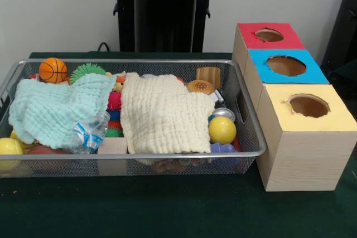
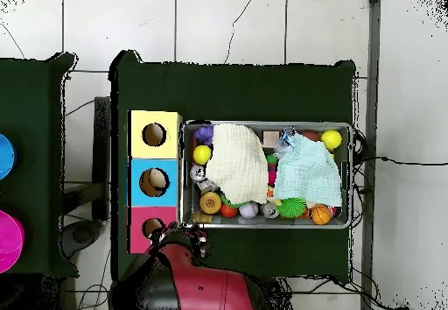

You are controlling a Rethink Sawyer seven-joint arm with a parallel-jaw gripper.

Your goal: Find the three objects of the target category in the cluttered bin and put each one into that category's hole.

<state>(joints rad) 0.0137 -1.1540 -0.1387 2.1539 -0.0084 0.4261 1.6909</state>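
Clutter fills the bin [image 1: 245, 153], a silver wire-mesh basket lying with its long axis across the middle of the front view on a dark green surface [image 1: 167, 210]. Two cloths hide much of its load: a pale green cloth [image 1: 56, 107] at left and a cream cloth [image 1: 164, 112] at centre. Around them show an orange basketball [image 1: 53, 69], a green spiky ball [image 1: 86, 71], a crumpled plastic bottle [image 1: 89, 133] and a yellow ball [image 1: 222, 130].

Just beside the bin's right end stand three wooden boxes in a row. The hole [image 1: 286, 66] with the blue top is the middle one, between the red-topped box [image 1: 269, 35] and the yellow-topped box [image 1: 308, 106].

In the overhead view the red arm [image 2: 214, 289] sits at the lower edge of the frame, its end near the red-topped box and the bin's lower left corner. The pincer is released.

From the arm's end, the bin's contents lie up and to the right in the overhead view, the blue hole just above. A likely first job is shifting the cloths.
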